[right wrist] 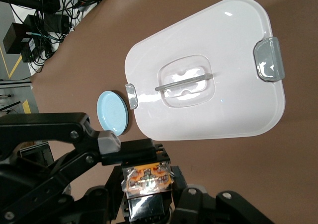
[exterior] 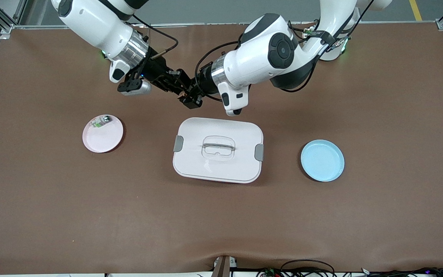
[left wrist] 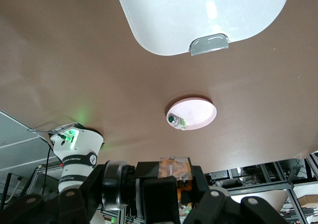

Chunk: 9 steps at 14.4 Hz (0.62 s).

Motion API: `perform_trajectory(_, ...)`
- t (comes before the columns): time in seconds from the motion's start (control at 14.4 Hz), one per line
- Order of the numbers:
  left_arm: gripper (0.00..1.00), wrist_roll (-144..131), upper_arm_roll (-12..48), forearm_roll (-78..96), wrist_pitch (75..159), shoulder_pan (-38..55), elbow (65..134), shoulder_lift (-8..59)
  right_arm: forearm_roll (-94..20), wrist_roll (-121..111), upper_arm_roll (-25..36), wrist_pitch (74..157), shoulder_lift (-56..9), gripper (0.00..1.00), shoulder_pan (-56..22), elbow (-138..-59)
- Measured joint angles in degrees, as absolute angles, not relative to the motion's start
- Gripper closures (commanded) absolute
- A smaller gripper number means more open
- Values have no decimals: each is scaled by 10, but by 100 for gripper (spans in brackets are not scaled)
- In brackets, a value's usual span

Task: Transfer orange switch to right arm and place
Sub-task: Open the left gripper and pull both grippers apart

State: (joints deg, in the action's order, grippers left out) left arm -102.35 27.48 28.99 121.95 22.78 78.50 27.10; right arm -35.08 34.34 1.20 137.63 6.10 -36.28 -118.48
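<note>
Over the table (exterior: 52, 215) above the white lidded box (exterior: 218, 149), both arms stretch level, left gripper (exterior: 190, 97) and right gripper (exterior: 178, 85) meeting, the left clamped on the orange switch (exterior: 185, 93), the right still closing on it.

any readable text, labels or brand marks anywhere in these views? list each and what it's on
"FRANKA EMIKA" (partly legible): on the white robot base seen in the left wrist view; too small to confirm letter for letter.
Orange switch: copper markings only, no readable characters.
White lidded box, pink plate, blue plate: no text visible.
</note>
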Motion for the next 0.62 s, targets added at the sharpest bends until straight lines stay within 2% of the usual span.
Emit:
perform_trajectory(0.07,88,-1024,275,290,1218,227,785,271,-351,343,12,1377,61,100,-363,-1185)
perform_trajectory(0.14,83,-1024,275,290,1218,227,785,271,-351,343,12,1377,61,100,-364,-1185)
perform_trajectory(0.21,69,-1024,275,290,1218,227,784,271,-351,343,12,1377,61,100,-364,-1185)
perform_trajectory(0.28,31,-1024,275,290,1218,227,784,271,-351,343,12,1378,61,100,-364,-1185)
perform_trajectory(0.35,0,-1024,275,290,1218,227,784,271,-351,343,12,1378,61,100,-364,-1185)
perform_trajectory(0.62,0,-1024,275,290,1219,226,781,271,-354,345,11,1378,61,100,-370,-1183)
